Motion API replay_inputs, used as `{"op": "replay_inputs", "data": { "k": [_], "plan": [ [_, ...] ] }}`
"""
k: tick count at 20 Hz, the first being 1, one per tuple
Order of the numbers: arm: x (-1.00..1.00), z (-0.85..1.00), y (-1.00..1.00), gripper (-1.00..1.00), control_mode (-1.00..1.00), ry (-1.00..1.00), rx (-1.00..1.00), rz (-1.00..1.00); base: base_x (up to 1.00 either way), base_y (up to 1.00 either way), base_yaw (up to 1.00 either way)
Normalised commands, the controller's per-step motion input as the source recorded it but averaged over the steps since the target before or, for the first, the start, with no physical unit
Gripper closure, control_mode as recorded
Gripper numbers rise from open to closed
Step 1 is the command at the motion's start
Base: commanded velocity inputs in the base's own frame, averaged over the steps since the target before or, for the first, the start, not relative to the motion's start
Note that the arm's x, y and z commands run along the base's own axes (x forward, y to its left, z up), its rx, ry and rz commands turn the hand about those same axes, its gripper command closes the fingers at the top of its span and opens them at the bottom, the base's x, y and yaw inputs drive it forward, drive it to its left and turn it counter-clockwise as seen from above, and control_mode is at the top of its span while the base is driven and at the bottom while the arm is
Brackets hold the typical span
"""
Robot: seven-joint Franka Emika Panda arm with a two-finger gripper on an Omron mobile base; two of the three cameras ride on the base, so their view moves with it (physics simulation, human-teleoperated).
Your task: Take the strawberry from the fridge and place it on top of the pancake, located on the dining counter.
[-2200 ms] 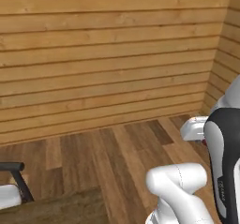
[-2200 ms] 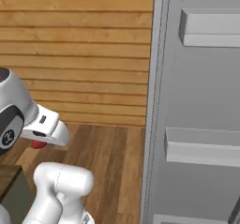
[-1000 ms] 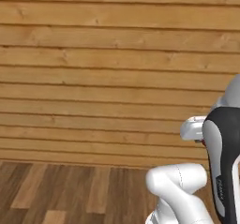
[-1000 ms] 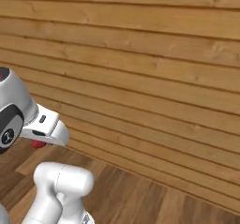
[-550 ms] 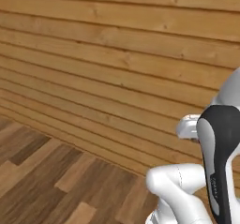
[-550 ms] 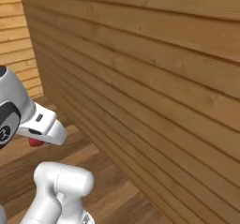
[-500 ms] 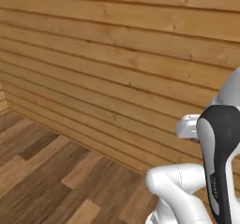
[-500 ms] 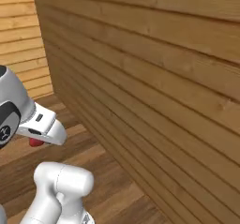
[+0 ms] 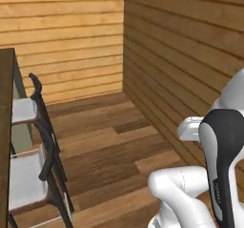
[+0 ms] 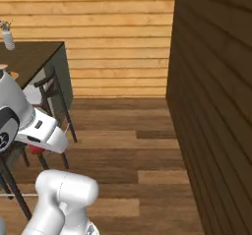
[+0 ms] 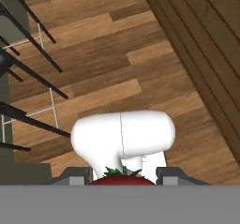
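- You have one strawberry (image 11: pixel 122 177) here, and it sits between the two dark fingertips of the gripper (image 11: pixel 123 175), its green leaves pointing up toward the middle of the hand view.
- The gripper is closed on that strawberry; in the right base view you can see a patch of red (image 10: pixel 36 149) tucked under the white hand, just beside the stool legs.
- One dining counter (image 10: pixel 25 58) is your landmark: its dark brown top runs along the left of the right base view, and its edge shows at the far left of the left base view (image 9: pixel 5 127).
- Against the dining counter you can count two stools (image 9: pixel 29 174) with white cushions and black frames in the left base view, one behind the other.
- On the far end of the dining counter stands one small pale bottle-like thing (image 10: pixel 8 37); it is too small for you to name with confidence.
- At the counter's left edge, behind the arm, a sliver of orange-tan (image 10: pixel 14 74) shows; it may be the pancake plate, but you cannot tell from so little.
- Two wooden plank walls meet in a corner beyond the dining counter: a light one (image 9: pixel 66 36) behind it and a darker one (image 10: pixel 216 81) to its right.
- The wooden floor (image 10: pixel 128 145) lies between the dining counter and the darker wall.
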Motion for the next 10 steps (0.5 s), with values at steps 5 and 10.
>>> {"op": "replay_inputs", "data": {
  "k": [5,10],
  "plan": [
    [0.00,0.00,0.00,1.00,1.00,0.00,0.00,0.00,0.25,-0.02,0.97],
    [0.00,0.00,0.00,1.00,1.00,0.00,0.00,0.00,0.62,-0.21,0.86]
  ]
}}
